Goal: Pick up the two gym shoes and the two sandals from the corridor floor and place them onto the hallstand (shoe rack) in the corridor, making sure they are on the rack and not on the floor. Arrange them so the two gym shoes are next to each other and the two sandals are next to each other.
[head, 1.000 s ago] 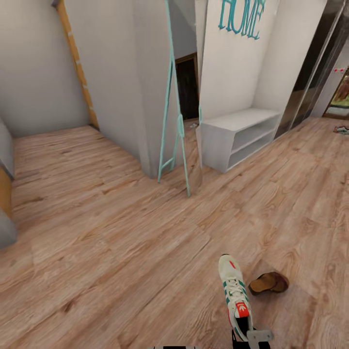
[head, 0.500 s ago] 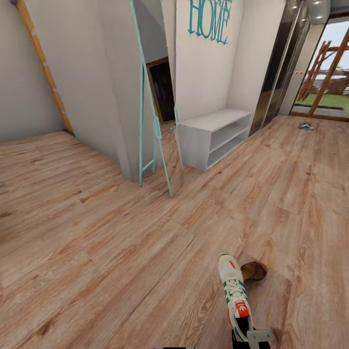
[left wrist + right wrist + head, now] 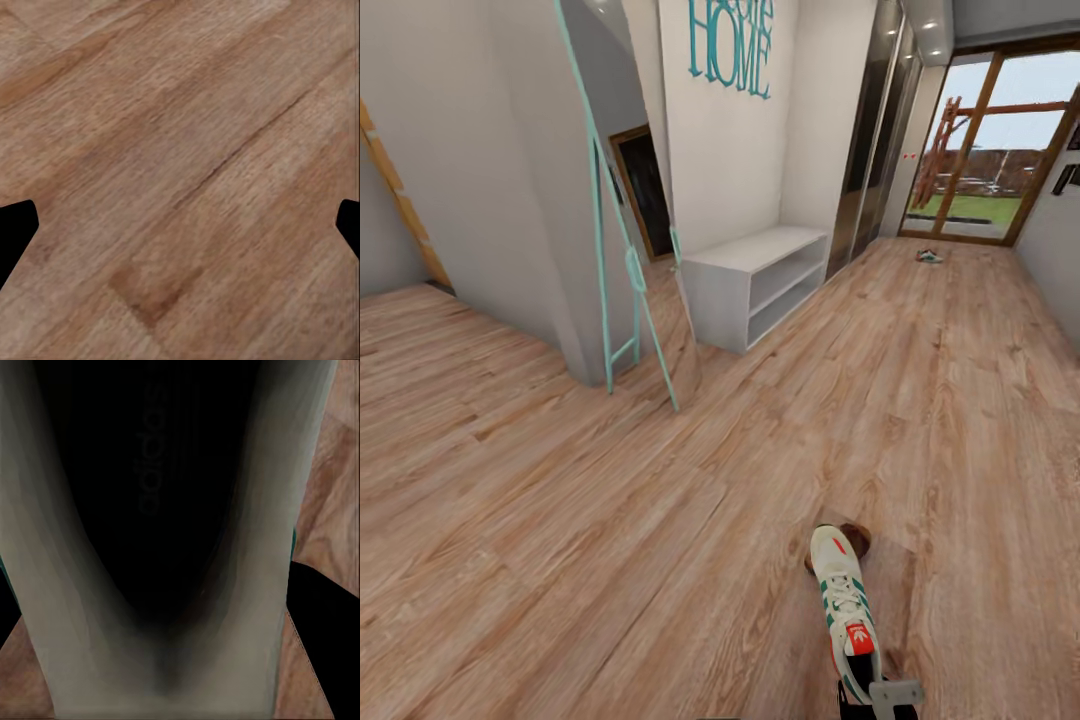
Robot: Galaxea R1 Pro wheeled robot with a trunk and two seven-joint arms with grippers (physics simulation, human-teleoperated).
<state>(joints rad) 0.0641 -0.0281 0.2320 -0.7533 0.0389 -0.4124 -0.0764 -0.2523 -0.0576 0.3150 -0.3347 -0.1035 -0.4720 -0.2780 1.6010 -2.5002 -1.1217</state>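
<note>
A: Right gripper [image 3: 880, 700], bottom edge of the head view, right of centre: closed on the heel end of 1 gym shoe [image 3: 844, 610]. Shoe is lifted, toe pointing up-frame, green stripes and red-orange tongue patch visible.

B: Right wrist view agrees?

A: Yes. Looking straight into the held gym shoe's dark opening [image 3: 161, 510], pale collar on both sides, wood floor at the frame edges. Dark finger [image 3: 322, 645] at lower right, against the shoe.

B: Left gripper?

A: Left wrist view: 2 dark fingertips [image 3: 15, 229] at the far left and right edges of the frame, wide apart, nothing between them but bare corridor floor [image 3: 180, 165].

B: Other task items?

A: 1 sandal [image 3: 852, 538] on the floor, mostly hidden behind the held shoe's toe; only a brown sliver shows. A small shoe-like object [image 3: 929, 256] lies on the floor far up the corridor, upper right of the head view, near the glass door [image 3: 985, 150]; too small to identify.

B: Furniture?

A: Low white shelf unit [image 3: 755, 285] with 2 open levels against the wall, upper centre, under teal "HOME" lettering [image 3: 730, 50]. Nothing visible on it. Teal-framed standing mirror [image 3: 625, 250] just left of it. Well apart from the gripper and shoe.
</note>
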